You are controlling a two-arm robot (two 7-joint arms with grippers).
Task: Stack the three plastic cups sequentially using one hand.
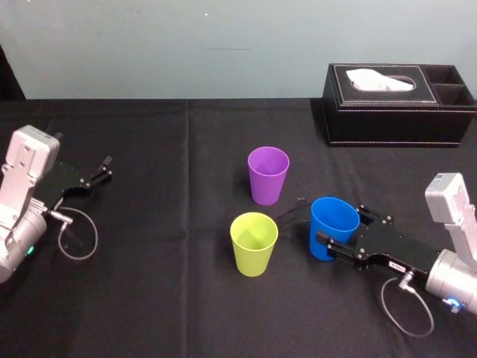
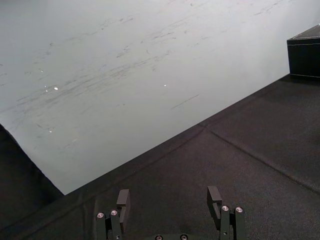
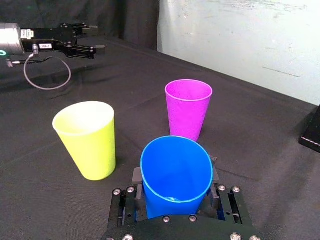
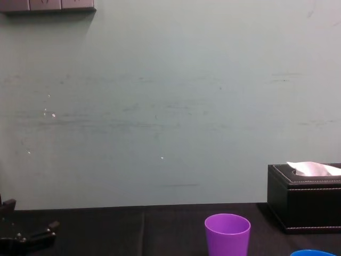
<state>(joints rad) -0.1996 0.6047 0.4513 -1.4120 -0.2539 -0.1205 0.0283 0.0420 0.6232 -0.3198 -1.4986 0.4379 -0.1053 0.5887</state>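
Black cloth covers the bench (image 1: 149, 298) below a pale wall. My right hand (image 1: 311, 225) is closed on the blue cup (image 1: 335, 224) — a finger on each side — just right of the green cup (image 1: 254, 243), with the purple cup (image 1: 267, 174) behind them. Its white label (image 1: 397, 265) is too small to read. My left hand (image 1: 100, 170) rests far left, fingers apart.

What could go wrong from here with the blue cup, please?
The right gripper clamps the blue cup by its smooth tapered wall, so it might slip when lifted. The yellow-green cup and purple cup stand close by; a sideways swing could topple either. The left gripper sits open, parked far left.
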